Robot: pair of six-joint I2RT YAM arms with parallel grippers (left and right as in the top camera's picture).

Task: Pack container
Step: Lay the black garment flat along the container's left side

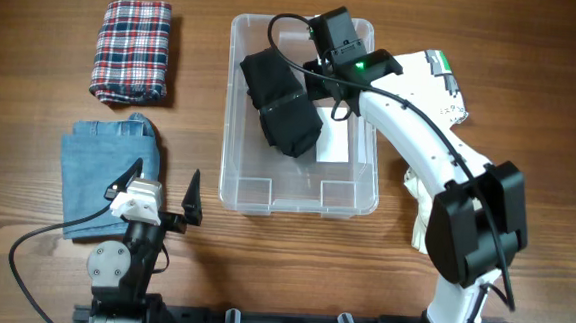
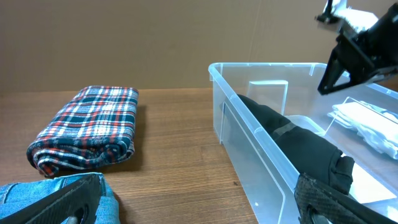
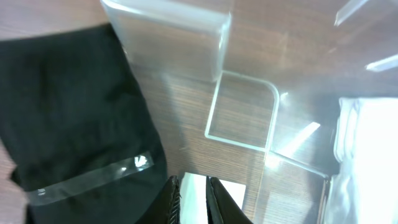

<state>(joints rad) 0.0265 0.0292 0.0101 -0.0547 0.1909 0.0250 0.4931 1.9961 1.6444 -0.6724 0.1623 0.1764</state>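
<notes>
**Black garment in, four pieces outside**

The container sits mid-table with a black garment lying in its left half. The right gripper hangs over the container's far end, jaws only a crack apart and holding nothing. I judge this to be the release after a placement. The left gripper is parked near the container's front-left corner, spread wide and empty.

Next, by my reading, the right arm should lift clear of the rim and go for another piece. The white cloths just right of the container lie closest to it. The plaid cloth and jeans, left of the container, suit the left arm better.

Only the overhead view shows all the pieces outside the container together. Only the right wrist view shows the slit between the fingers, with the white label on the container's base behind it. The left wrist view alone gives height: the garment lies below the rim, and the right arm's gripper is above it.
</notes>
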